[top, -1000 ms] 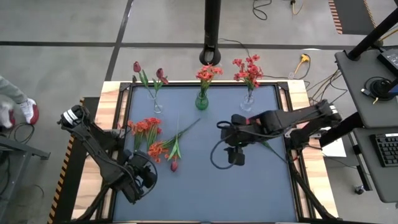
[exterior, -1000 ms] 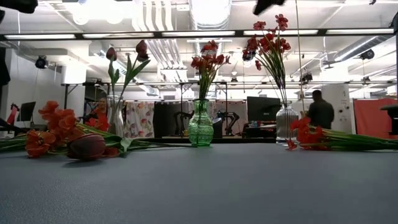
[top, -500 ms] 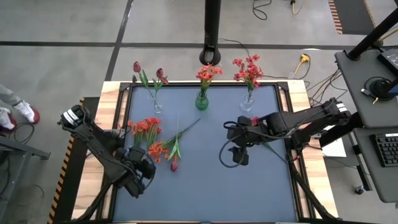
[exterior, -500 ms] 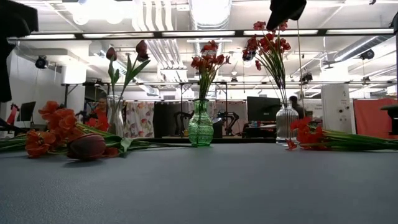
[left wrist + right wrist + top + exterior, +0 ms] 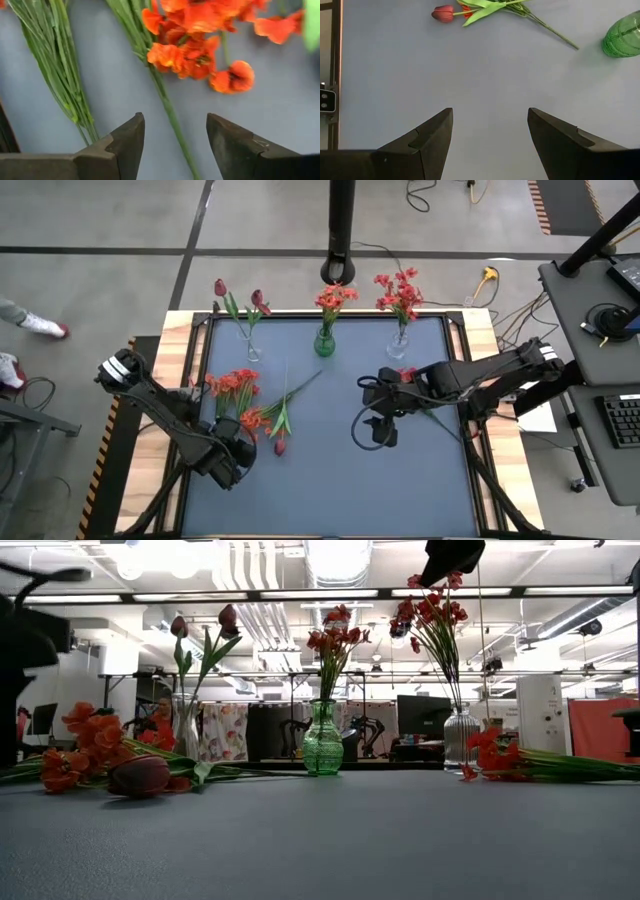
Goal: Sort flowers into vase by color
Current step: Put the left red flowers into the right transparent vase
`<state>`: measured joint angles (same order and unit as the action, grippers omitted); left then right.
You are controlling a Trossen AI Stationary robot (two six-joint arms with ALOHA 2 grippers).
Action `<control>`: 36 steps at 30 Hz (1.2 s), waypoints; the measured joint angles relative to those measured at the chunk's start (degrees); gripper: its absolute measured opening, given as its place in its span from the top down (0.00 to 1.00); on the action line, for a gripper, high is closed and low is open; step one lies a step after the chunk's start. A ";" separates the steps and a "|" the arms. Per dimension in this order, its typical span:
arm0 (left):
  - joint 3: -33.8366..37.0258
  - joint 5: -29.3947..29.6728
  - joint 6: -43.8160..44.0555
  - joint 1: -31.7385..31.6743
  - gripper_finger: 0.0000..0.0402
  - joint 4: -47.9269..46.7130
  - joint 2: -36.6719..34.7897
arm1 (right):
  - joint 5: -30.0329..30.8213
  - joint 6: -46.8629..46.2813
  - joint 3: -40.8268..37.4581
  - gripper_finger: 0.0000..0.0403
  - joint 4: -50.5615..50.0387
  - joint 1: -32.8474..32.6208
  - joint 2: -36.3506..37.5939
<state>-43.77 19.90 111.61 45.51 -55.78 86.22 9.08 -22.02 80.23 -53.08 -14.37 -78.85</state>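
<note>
A: We log three vases at the far edge of the grey-blue table top (image 5: 330, 480). The clear glass vase on the left (image 5: 252, 350) holds two dark maroon tulip buds, the green glass vase (image 5: 325, 342) holds orange-red blooms, and the clear glass vase on the right (image 5: 398, 345) holds red blooms.

B: So we judge the sort partly done. What is left?

A: A loose pile of orange-red flowers on long green stems (image 5: 240, 395), with one dark maroon tulip bud (image 5: 279, 446) at its near edge, lies on the left half of the table. One red-bloomed flower (image 5: 520, 762) lies on the right half, largely under the right arm in the high view.

B: Grippers?

A: The left gripper (image 5: 175, 142) hangs just above the pile, fingers spread and empty, an orange flower stem running between them. The right gripper (image 5: 490, 135) hovers over bare table near mid-table, fingers likewise apart, holding nothing.

B: Obstacles?

A: The stems overlap, so we expect lifting one may drag its neighbours. The vases are narrow-necked and already occupied.
</note>
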 joint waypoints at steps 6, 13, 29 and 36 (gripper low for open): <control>1.66 0.00 0.25 -0.42 0.56 1.84 0.84 | 0.02 0.00 0.00 0.38 0.02 0.00 -0.02; 5.13 0.20 -0.50 -0.68 0.65 8.84 0.85 | 0.02 0.11 0.00 0.38 0.09 0.00 -0.02; 2.33 -0.20 -1.81 -0.78 0.98 0.86 0.74 | 0.02 1.06 -0.26 0.38 1.58 0.00 -0.04; -2.84 -0.10 -1.37 -0.76 0.99 -9.96 0.59 | 0.04 1.77 -0.39 0.38 1.57 0.00 -0.11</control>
<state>-46.62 19.80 110.24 44.75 -65.75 86.80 9.13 -20.25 79.84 -51.51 -14.37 -78.96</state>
